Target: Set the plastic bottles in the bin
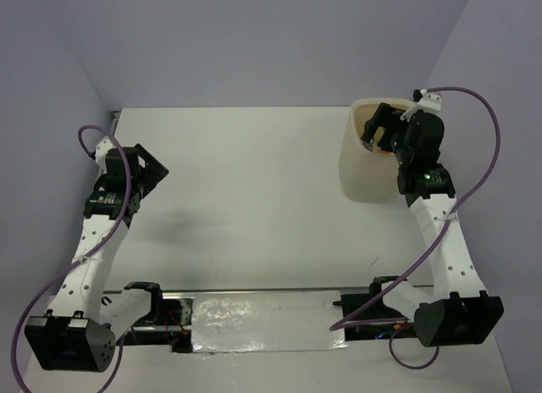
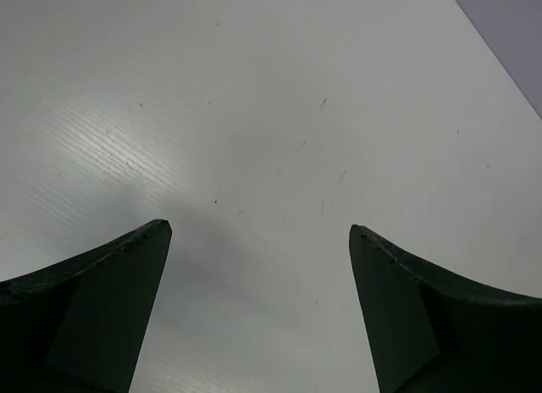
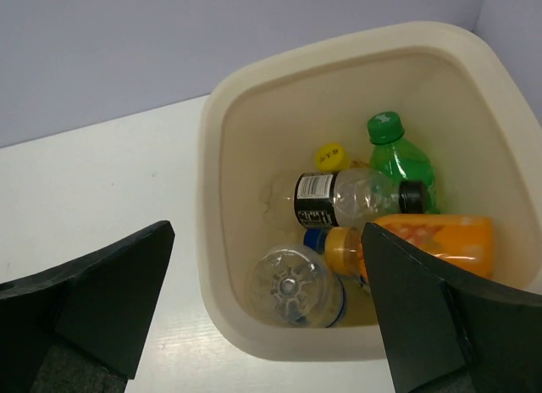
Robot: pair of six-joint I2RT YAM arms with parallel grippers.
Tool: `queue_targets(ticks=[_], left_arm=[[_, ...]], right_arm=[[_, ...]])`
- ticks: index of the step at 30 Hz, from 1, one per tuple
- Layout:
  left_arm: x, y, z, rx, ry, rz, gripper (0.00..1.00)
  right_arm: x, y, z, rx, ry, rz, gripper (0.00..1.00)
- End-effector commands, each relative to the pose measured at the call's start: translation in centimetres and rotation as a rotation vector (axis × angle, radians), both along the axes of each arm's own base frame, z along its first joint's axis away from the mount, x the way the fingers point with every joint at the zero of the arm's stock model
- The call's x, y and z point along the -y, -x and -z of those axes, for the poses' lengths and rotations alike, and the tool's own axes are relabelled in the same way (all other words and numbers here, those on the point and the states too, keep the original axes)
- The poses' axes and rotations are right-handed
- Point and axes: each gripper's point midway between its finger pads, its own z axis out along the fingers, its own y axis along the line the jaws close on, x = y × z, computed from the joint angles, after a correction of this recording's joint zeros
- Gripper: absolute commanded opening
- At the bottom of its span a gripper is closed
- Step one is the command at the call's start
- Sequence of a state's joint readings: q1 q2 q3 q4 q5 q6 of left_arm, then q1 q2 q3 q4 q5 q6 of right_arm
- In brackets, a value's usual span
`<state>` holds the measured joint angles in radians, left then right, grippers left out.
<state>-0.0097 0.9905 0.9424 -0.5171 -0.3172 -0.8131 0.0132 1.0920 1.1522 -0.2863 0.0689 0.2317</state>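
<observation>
The cream bin (image 1: pixel 360 160) stands at the table's far right; in the right wrist view it takes up the centre and right of the frame. Inside lie a green bottle (image 3: pixel 398 160), an orange bottle (image 3: pixel 432 240), a clear dark-capped bottle (image 3: pixel 351 196), a yellow cap (image 3: pixel 332 156) and a clear bottle seen bottom-on (image 3: pixel 292 283). My right gripper (image 1: pixel 373 126) hovers open and empty above the bin (image 3: pixel 267 232). My left gripper (image 1: pixel 152 168) is open and empty over bare table at the left (image 2: pixel 258 232).
The white table (image 1: pixel 254 198) meets grey walls at the back and sides. A shiny strip (image 1: pixel 262 321) runs between the arm bases at the near edge. No bottles show on the table.
</observation>
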Motion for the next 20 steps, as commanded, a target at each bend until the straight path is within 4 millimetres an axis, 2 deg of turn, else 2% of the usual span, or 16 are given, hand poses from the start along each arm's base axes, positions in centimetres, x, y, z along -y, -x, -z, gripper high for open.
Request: queue_targets(ticks=[1,9,12,14,20], left_arm=[[-0.1,-0.4,-0.9,0.028,-0.012,0.013,0.99],[-0.2,0.0,-0.4,0.016,-0.019,0.012,0.99],[-0.2,0.1,-0.2,0.02,-0.016,0.014,0.99],[-0.8,0.1,-0.2,0.026,-0.012,-0.004,0.99],[-1.0,0.7,-0.2,0.025,-0.015,-0.015,0.99]], right_arm=[[0.1,1.6,-3.2,0.069,0.011,-0.001,1.0],[-1.2,5.5,-2.7,0.116,-0.048,-0.056,1.0],[-2.7,6.9,-2.6,0.138,-0.076,-0.142,1.0],[-3.0,7.4,-2.4,0.142,-0.082,-0.157,1.0],[-2.7,8.2,-1.8,0.148,-0.072,-0.145,1.0]])
